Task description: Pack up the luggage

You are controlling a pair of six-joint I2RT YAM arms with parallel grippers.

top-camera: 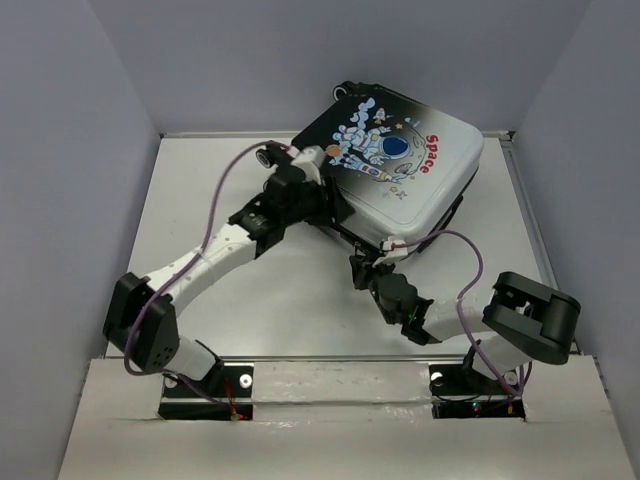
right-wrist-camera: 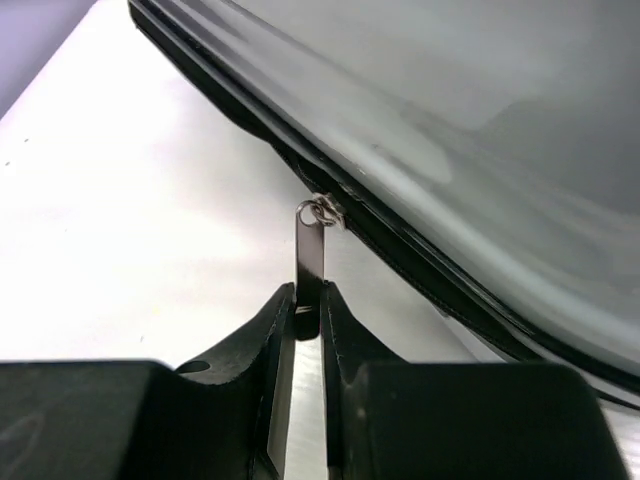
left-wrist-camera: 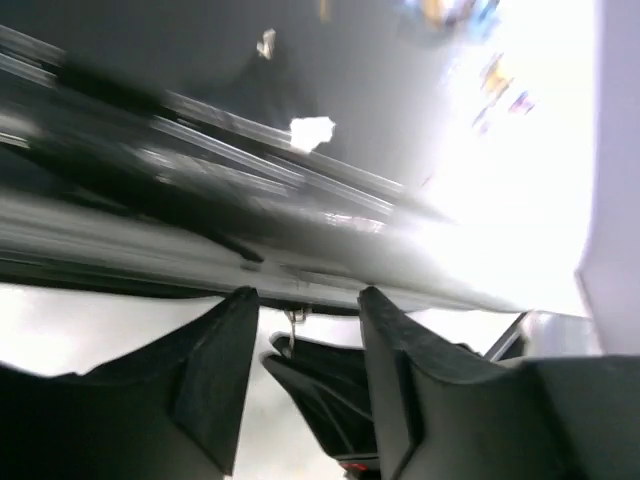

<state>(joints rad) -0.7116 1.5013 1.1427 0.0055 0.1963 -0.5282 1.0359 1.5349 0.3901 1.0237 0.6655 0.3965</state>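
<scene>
The luggage (top-camera: pixel 400 160), a hard-shell suitcase with an astronaut and red "Space" print, lies print up at the back right of the table. My right gripper (top-camera: pixel 362 262) is at its near corner. In the right wrist view this gripper (right-wrist-camera: pixel 308 300) is shut on the flat metal zipper pull (right-wrist-camera: pixel 309 260), which hangs from the seam of the luggage (right-wrist-camera: pixel 450 150). My left gripper (top-camera: pixel 322 200) is at the suitcase's left edge. In the left wrist view it (left-wrist-camera: pixel 305 300) is open, its tips against the shell's rim (left-wrist-camera: pixel 300 260). The zipper pull (left-wrist-camera: pixel 292 325) shows in the gap.
The white table (top-camera: pixel 250 290) is walled by grey panels on the left, back and right. Purple cables loop over both arms. A black wheel (top-camera: pixel 345 92) shows at the suitcase's far corner. The right arm's elbow (top-camera: pixel 535 315) sits near the right wall.
</scene>
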